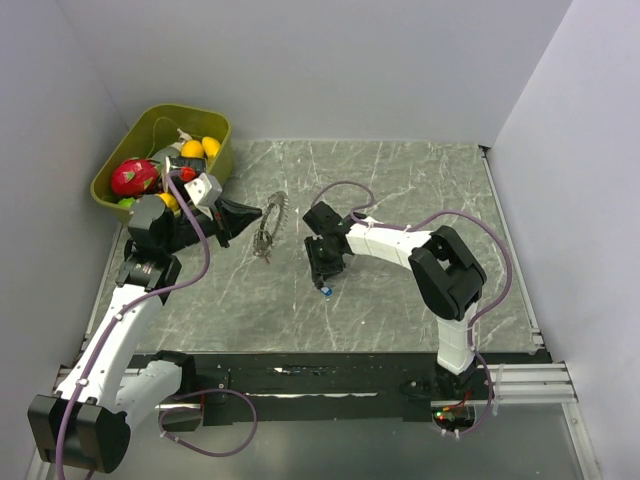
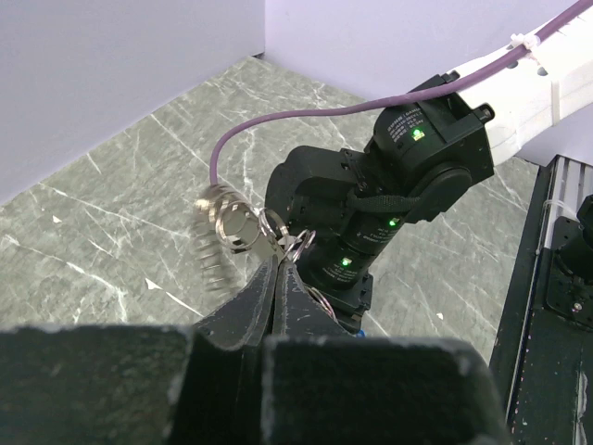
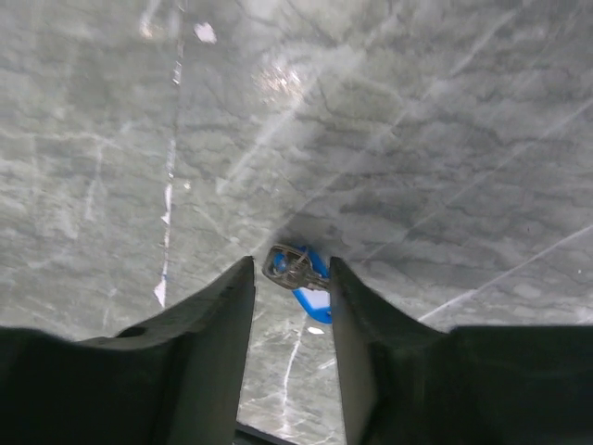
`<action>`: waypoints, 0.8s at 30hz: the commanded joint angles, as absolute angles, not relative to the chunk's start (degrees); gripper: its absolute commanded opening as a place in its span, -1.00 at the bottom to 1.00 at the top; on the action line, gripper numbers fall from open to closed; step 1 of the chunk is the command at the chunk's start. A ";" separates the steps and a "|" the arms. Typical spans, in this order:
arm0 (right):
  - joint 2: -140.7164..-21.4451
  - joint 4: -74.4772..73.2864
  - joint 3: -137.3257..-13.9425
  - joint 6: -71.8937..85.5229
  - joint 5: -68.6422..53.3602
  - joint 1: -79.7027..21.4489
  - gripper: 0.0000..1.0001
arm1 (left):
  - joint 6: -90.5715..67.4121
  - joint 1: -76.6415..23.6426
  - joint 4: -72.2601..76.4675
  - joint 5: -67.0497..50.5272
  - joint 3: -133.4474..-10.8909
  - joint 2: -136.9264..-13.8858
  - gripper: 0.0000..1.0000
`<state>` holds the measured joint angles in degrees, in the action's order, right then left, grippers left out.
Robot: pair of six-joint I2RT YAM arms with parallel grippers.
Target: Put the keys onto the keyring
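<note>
The keyring (image 1: pixel 270 224), a loop of coiled silvery wire, hangs above the table left of centre. My left gripper (image 1: pixel 254 216) is shut on its edge. In the left wrist view the ring (image 2: pixel 232 227) sticks out blurred past the closed gripper tips (image 2: pixel 278 256). One of the keys (image 3: pixel 295 267), silver with a blue plastic tag, lies on the marble table (image 3: pixel 389 139). My right gripper (image 3: pixel 289 263) points down over it, jaws apart, with the key between the fingertips and close against the right finger (image 3: pixel 357 306). In the top view that key (image 1: pixel 327 291) shows just below the right gripper (image 1: pixel 326 276).
A green bin (image 1: pixel 214 172) of toy fruit stands at the back left corner, right behind the left arm. Grey walls close the table on three sides. A black rail (image 1: pixel 330 375) runs along the near edge. The right arm's wrist (image 2: pixel 398 185) sits close to the right of the keyring.
</note>
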<state>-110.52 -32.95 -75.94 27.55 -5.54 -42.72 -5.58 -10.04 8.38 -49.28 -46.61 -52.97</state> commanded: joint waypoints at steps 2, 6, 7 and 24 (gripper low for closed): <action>-111.62 -32.78 -78.66 28.12 -4.83 -42.80 -0.32 | -6.68 -9.84 12.39 -51.50 -47.02 -52.21 -0.98; -111.97 -32.87 -78.66 27.78 -4.75 -42.89 -0.63 | -6.42 -9.84 12.04 -51.50 -46.93 -52.29 -0.98; -112.06 -33.05 -78.66 27.60 -4.75 -42.80 -0.67 | -6.24 -9.84 11.87 -51.50 -46.93 -52.29 -0.98; -111.97 -32.52 -77.87 26.54 -7.38 -42.89 -0.84 | -4.04 -9.84 9.49 -51.33 -47.64 -52.12 -0.98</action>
<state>-111.18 -32.73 -76.62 27.14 -6.92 -42.72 -5.13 -10.04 7.99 -50.15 -46.59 -52.99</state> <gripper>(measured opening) 0.046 0.012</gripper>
